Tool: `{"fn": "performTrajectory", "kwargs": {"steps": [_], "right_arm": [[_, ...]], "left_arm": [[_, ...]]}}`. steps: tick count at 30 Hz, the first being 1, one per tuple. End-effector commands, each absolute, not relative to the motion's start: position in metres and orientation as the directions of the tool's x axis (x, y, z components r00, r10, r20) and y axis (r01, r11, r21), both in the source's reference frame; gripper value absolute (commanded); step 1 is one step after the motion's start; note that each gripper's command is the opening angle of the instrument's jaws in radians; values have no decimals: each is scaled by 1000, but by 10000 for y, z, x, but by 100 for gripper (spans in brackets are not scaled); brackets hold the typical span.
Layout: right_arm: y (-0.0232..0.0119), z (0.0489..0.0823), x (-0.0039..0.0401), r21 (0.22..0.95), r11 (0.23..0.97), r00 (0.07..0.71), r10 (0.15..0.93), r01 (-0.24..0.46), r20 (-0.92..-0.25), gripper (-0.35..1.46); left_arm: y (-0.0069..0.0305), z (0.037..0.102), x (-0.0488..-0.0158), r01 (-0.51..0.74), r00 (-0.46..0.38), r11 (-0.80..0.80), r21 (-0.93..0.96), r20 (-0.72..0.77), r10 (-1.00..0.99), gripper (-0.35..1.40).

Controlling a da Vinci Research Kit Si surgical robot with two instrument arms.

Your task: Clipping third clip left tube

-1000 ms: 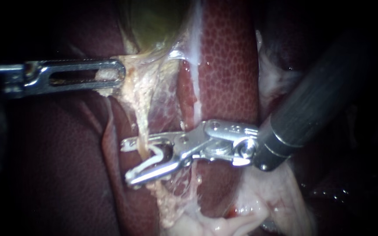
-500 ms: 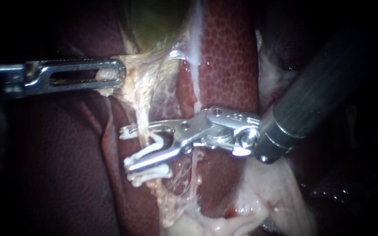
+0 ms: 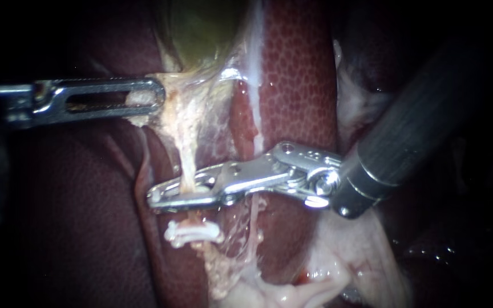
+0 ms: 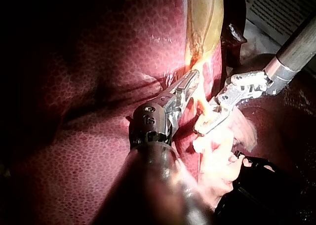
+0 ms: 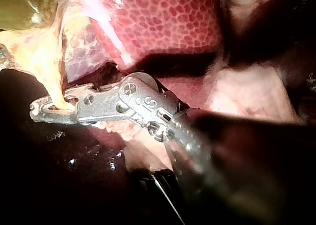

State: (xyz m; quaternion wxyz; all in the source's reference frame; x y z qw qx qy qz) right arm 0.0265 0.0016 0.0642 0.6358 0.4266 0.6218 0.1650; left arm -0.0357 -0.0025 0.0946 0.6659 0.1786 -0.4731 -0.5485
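Step in hand: I am closing the right instrument point(image 3: 166, 195) across the left tube point(image 3: 188, 157). Its jaws are pressing on the tube from both sides, so I am judging the clip to be at the point of being squeezed home.
Task's thing: the left tube is running as a pale, taut strand from the gallbladder point(image 3: 201, 34) down beside the liver point(image 3: 298, 74).
Clip in place: one white clip point(image 3: 192, 232) is sitting across the tube just beyond the right instrument, on the side away from the gallbladder.
Left instrument point(image 3: 144, 97): its jaws are clamping the pale gallbladder tissue where the tube begins, pulling the tube tight.
Next move, my judgement: finishing the squeeze, then opening the jaws squarely and backing off without dragging the tube. The left instrument should be holding its tension steady.
Endoscope view alone: showing the seated clip and the tube's whole run.
Right wrist view alone: showing the tube dropping between the jaw tips of the right instrument point(image 5: 44, 110). I am not making out the seated clip here.
Left wrist view alone: showing both instruments side by side at the tube. Glare is washing out the tube itself.
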Motion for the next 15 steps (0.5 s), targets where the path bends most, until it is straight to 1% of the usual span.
{"fn": "performTrajectory", "kwargs": {"steps": [1,15], "right_arm": [[17,643,264,752,577,174,744,319,-645,-35],[18,647,261,755,573,176,747,318,-641,-35]], "left_arm": [[-25,946,-356,562,-50,335,757,434,-899,-30],[-25,946,-356,562,-49,335,757,434,-899,-30]]}}
